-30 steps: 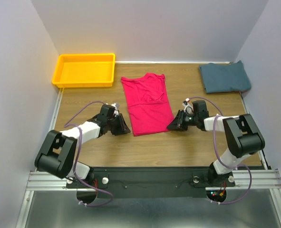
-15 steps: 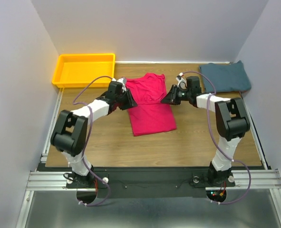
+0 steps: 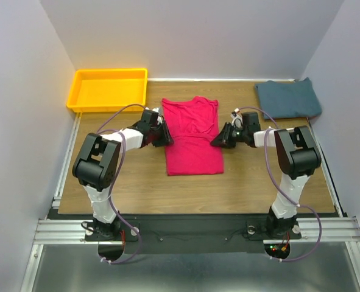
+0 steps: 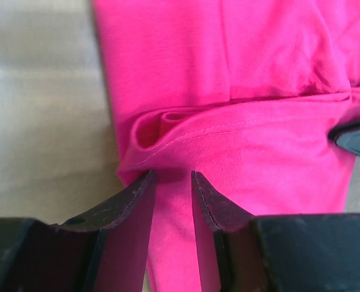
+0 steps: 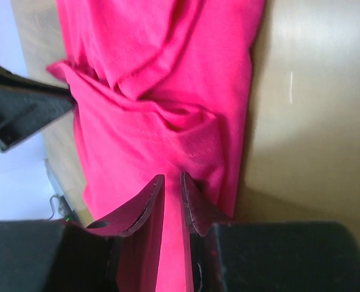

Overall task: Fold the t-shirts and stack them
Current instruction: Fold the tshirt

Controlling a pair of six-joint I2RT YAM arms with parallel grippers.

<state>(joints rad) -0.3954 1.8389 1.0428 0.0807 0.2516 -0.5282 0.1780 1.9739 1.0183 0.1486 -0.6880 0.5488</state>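
Pink shirt [image 3: 194,137] mid-frame, part folded. Teal shirt [image 3: 287,99] upper right, folded. Stacking not done. Left gripper [image 4: 170,177], right gripper [image 5: 172,180]: fingers narrow over pink cloth, hold unclear.

Shows a yellow plastic tray [image 3: 109,91] at the far left corner of the wooden counter [image 3: 253,176], its long side along the pale back wall [image 3: 186,36]. Shows an aluminium rail [image 3: 55,230] along the counter's near edge, with grey sheet metal [image 3: 192,271] below it in the top view.

Black-and-white arms [image 3: 128,135] with looping purple cables [image 3: 110,116].
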